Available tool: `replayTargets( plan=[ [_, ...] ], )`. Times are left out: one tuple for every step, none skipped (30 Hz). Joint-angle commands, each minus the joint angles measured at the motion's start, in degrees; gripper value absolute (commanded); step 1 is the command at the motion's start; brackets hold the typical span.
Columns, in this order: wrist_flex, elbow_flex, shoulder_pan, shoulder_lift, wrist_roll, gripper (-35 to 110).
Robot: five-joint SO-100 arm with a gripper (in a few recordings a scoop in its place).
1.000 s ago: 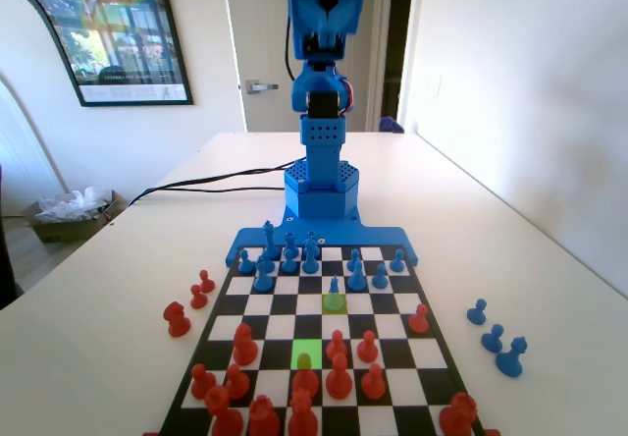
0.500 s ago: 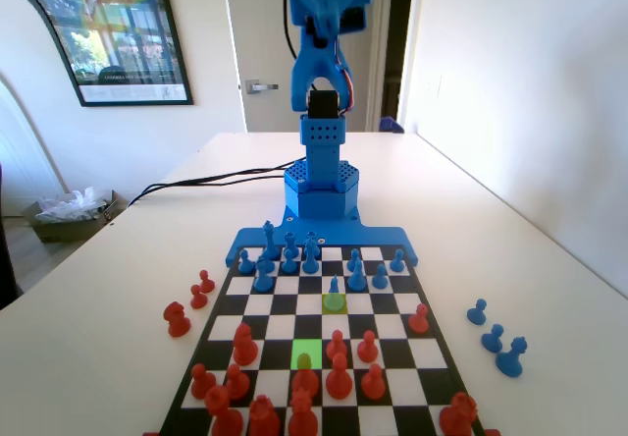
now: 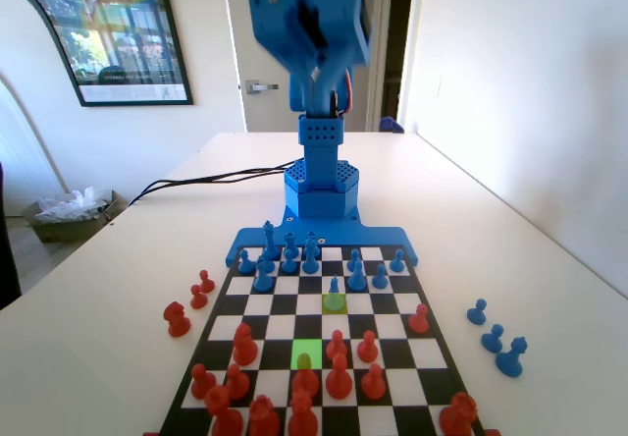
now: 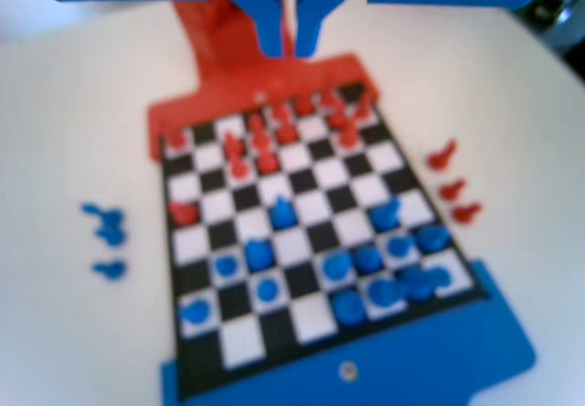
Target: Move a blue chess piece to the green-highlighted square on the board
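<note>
Fixed view is showing the blue chess piece (image 3: 334,287) standing upright on the olive square, a few rows in from the board (image 3: 424,310) edge nearest my base, while my gripper (image 4: 288,42), jaws nearly pressed together around nothing, is hanging high above it.

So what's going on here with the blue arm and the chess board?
The blue arm is raised high over the board, its gripper holding nothing, jaws close together with a thin gap. The blue chess piece it is meant to move stands on a duller olive square a few rows ahead of the blue back rows. The green-highlighted square lies nearer the red pieces, with a red pawn overlapping its near edge.
</note>
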Motion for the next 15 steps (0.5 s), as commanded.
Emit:
replayTargets(
  plan=[
    [-2.55, 1.23, -1.05, -1.14, -0.26, 5],
    [-3.52, 2.02, -1.49, -1.67, -0.09, 6],
    [-4.39, 2.81, -1.76, -2.20, 0.09, 6],
    [-5.45, 3.60, -2.11, -2.64, 0.26, 6],
    [-6.42, 4.39, -2.46, -3.25, 0.35, 6],
    [-7.38, 5.10, -2.90, -3.78, 0.44, 6],
    [-7.91, 5.54, -3.25, -4.39, 0.62, 6],
    [-8.44, 5.80, -3.60, -5.19, 0.79, 6],
    [-9.05, 6.06, -4.04, -5.98, 0.88, 6],
    [-9.49, 6.24, -4.22, -6.68, 0.88, 7],
    [-10.11, 6.50, -4.39, -7.29, 0.79, 7],
    [-11.16, 6.94, -4.57, -8.00, 0.70, 7],
    [-11.95, 7.12, -4.75, -8.70, 0.62, 7],
    [-12.74, 7.47, -4.83, -9.14, 0.44, 8],
    [-13.71, 8.09, -5.01, -9.23, 0.26, 8]
  ],
)
